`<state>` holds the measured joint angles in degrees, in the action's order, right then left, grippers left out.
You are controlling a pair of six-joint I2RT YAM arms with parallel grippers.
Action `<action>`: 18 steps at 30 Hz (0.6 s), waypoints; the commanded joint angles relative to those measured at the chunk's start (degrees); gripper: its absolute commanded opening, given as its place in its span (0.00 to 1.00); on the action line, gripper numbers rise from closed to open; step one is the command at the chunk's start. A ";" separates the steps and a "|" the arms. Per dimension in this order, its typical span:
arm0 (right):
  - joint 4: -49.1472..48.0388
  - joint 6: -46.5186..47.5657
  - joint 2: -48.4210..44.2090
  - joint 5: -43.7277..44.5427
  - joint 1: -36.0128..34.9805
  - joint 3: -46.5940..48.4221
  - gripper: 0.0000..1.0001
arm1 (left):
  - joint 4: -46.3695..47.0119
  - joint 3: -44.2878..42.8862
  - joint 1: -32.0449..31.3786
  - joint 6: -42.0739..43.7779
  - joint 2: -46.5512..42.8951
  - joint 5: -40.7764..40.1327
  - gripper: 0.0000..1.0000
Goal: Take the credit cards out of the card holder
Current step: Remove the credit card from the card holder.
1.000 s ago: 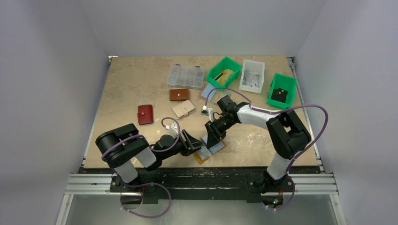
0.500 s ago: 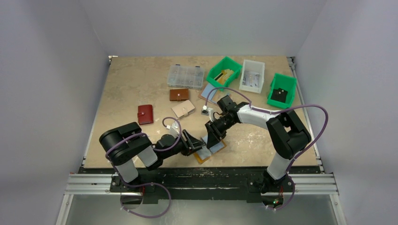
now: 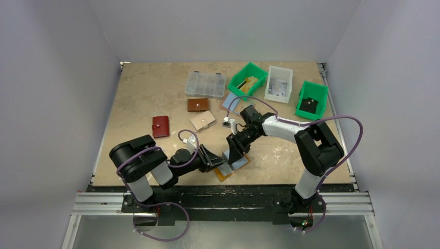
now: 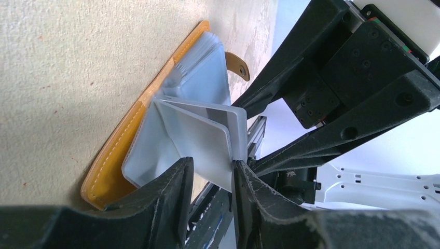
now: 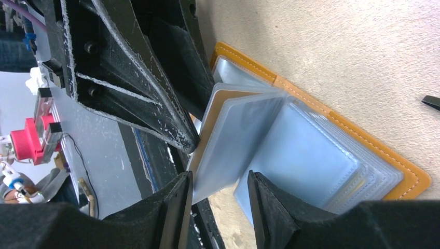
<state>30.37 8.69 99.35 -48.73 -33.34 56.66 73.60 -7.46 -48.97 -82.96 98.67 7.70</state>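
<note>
The mustard card holder (image 3: pixel 224 175) lies open at the table's front edge, its pale blue-grey sleeves fanned (image 5: pixel 311 155). One sleeve stands up from the stack, with no card visible inside it. My left gripper (image 4: pixel 210 179) comes in low from the left. Its jaws are apart around the lower corner of that raised sleeve, whose edge touches one finger (image 4: pixel 246 202). My right gripper (image 5: pixel 220 205) faces it from the other side, open. The same raised sleeve (image 5: pixel 233 140) leans by its left finger (image 5: pixel 176 212). The two grippers nearly meet over the holder (image 4: pixel 111 163).
Behind lie a red wallet (image 3: pixel 160 126), a brown wallet (image 3: pixel 197 105) and a beige wallet (image 3: pixel 202 120). A clear organiser box (image 3: pixel 205 84), two green bins (image 3: pixel 247 79) (image 3: pixel 312 99) and a white bin (image 3: pixel 278 83) line the back. The metal rail (image 3: pixel 223 196) borders the holder.
The left gripper stays in place and its jaws have narrowed around the raised sleeve. The right arm stays in place.
</note>
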 commanded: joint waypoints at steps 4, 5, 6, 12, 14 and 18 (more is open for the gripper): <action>0.04 1.40 -1.66 1.71 0.32 2.13 0.51 | -1.91 1.78 1.19 1.01 0.20 -1.12 0.35; -0.06 1.41 -1.75 2.16 0.33 2.13 0.51 | -1.83 1.93 1.30 1.08 0.20 -1.03 0.35; -0.05 1.48 -1.90 2.58 0.40 2.21 0.51 | -1.77 2.13 1.40 1.14 0.13 -0.96 0.35; -0.05 2.10 -2.59 4.85 0.47 2.36 0.47 | 0.18 2.74 1.50 1.55 -0.32 -0.46 0.43; 0.07 2.26 -2.58 5.25 0.47 2.40 0.44 | 0.70 2.43 1.45 1.64 -0.32 -0.20 0.46; 0.60 2.64 -2.50 6.31 0.50 2.49 0.41 | 1.81 1.70 1.51 1.73 0.30 0.36 0.49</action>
<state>30.46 9.82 99.20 -44.07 -33.04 57.14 73.80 -5.32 -47.90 -82.72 98.59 8.67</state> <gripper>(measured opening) 0.419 0.476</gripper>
